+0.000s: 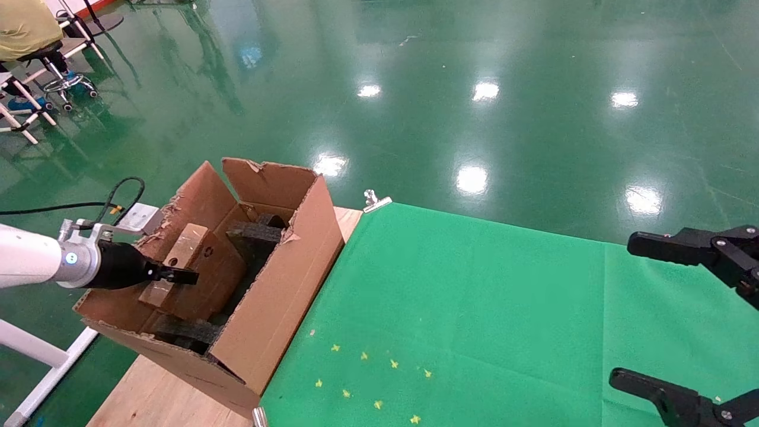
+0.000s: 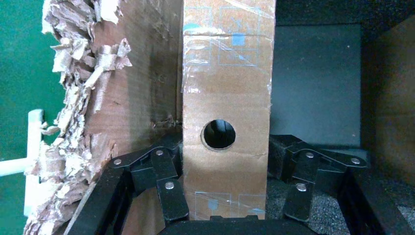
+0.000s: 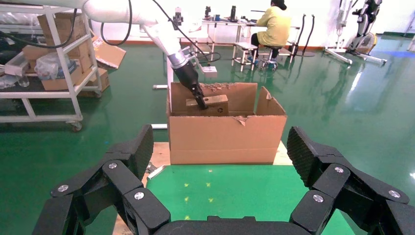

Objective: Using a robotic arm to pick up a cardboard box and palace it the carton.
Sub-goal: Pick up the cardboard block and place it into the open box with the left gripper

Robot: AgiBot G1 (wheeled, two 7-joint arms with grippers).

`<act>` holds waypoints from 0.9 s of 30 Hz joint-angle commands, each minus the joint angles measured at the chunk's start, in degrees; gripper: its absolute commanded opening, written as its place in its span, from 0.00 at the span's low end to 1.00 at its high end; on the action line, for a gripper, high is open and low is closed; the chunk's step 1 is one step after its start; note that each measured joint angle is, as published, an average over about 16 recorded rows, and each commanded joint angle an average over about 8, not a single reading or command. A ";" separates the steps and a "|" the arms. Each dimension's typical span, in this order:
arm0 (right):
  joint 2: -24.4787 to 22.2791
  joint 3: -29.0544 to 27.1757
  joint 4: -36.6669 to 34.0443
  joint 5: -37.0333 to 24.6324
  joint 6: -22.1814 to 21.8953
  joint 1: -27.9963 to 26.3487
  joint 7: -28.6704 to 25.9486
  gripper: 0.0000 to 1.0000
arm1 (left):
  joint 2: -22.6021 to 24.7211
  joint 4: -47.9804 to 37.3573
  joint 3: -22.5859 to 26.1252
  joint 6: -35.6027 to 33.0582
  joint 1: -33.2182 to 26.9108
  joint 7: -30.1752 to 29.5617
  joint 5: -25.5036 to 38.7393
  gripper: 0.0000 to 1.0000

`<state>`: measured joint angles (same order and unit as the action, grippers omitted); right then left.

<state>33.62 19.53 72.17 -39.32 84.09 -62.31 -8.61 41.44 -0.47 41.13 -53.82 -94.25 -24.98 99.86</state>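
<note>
- The fingers (image 2: pixel 166 193) of our left gripper (image 1: pixel 178 275) are clamped on the narrow end of the cardboard box (image 1: pixel 198 270), one on each long side of it, as the left wrist view shows
- We see the round hole (image 2: pixel 218 134) in that end of the box just beyond the fingers, with glossy tape strips (image 2: pixel 227 44) farther along the face
- The robotic arm (image 1: pixel 35 258), white with a blue light ring and a black wrist, reaches in from our left over the ragged rim of the carton (image 1: pixel 284 296)
- The cardboard box sits tilted inside the carton, against its left wall, with its far end higher than the gripped end; whether it touches the carton floor we cannot tell
- Black foam blocks (image 1: pixel 256 232) lie in the carton, one past the box towards the far end and another (image 1: pixel 184 333) near the close end
- The carton stands on the left end of the table (image 1: pixel 160 397), on bare wood just beside the green cloth (image 1: pixel 474 308) that covers the remaining tabletop
- Small yellow marks (image 1: pixel 379 370) dot the cloth near the close edge
- Our right gripper (image 1: pixel 682 320) hangs over the right side of the cloth, well apart from the carton, its fingers (image 3: pixel 313 159) spread wide and holding nothing
- In the right wrist view a person in a yellow top (image 3: pixel 277 24) sits at a bench far behind the carton, and a shelf rack with boxes (image 3: pixel 46 58) stands off to the side
</note>
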 commanded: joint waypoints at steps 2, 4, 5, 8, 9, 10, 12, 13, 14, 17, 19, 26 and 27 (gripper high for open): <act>0.00 0.00 0.00 0.00 0.00 0.00 0.00 1.00 | 0.01 -0.04 -0.01 0.07 0.03 -0.02 -0.02 1.00; 0.00 0.00 0.00 0.00 0.00 0.00 0.00 1.00 | -0.01 -0.01 0.00 0.02 0.00 0.02 0.01 1.00; 0.00 0.00 0.00 0.00 0.00 0.00 0.00 1.00 | -0.03 0.02 0.01 0.00 -0.04 0.02 0.02 1.00; 0.00 0.00 0.00 0.00 0.00 0.00 0.00 1.00 | -0.06 0.10 0.06 -0.10 -0.27 -0.05 0.11 1.00; 0.00 0.00 -0.01 0.00 0.00 0.00 0.00 1.00 | -0.04 0.09 0.08 -0.10 -0.36 -0.12 0.13 1.00; 0.00 0.00 -0.01 0.00 0.00 0.00 0.00 1.00 | -0.04 0.11 0.12 -0.14 -0.49 -0.18 0.18 1.00; 0.00 0.01 -0.01 0.00 0.00 0.00 0.00 1.00 | -0.02 0.18 0.23 -0.28 -0.80 -0.32 0.33 1.00; 0.00 0.01 -0.01 0.00 0.00 0.00 0.00 1.00 | -0.01 0.21 0.29 -0.36 -0.97 -0.40 0.43 1.00; 0.00 0.01 -0.01 0.00 0.00 0.00 0.00 1.00 | 0.02 0.24 0.37 -0.45 -1.14 -0.48 0.53 1.00; 0.00 0.01 -0.01 0.00 0.00 0.00 0.01 1.00 | 0.07 0.37 0.62 -0.69 -1.67 -0.69 0.88 1.00; 0.00 0.01 -0.01 0.01 0.00 0.00 0.01 1.00 | 0.10 0.49 0.79 -0.86 -2.07 -0.83 1.12 1.00; 0.00 0.01 -0.01 0.01 0.00 -0.01 0.01 1.00 | 0.10 1.22 1.33 -1.90 -4.14 -1.40 1.89 1.00; 0.00 0.02 -0.01 0.01 0.00 -0.01 0.01 1.00 | 0.07 1.43 1.38 -2.19 -4.62 -1.48 1.96 1.00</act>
<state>33.62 19.55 72.15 -39.32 84.09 -62.32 -8.60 41.42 1.28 42.44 -56.34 -99.33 -26.47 101.72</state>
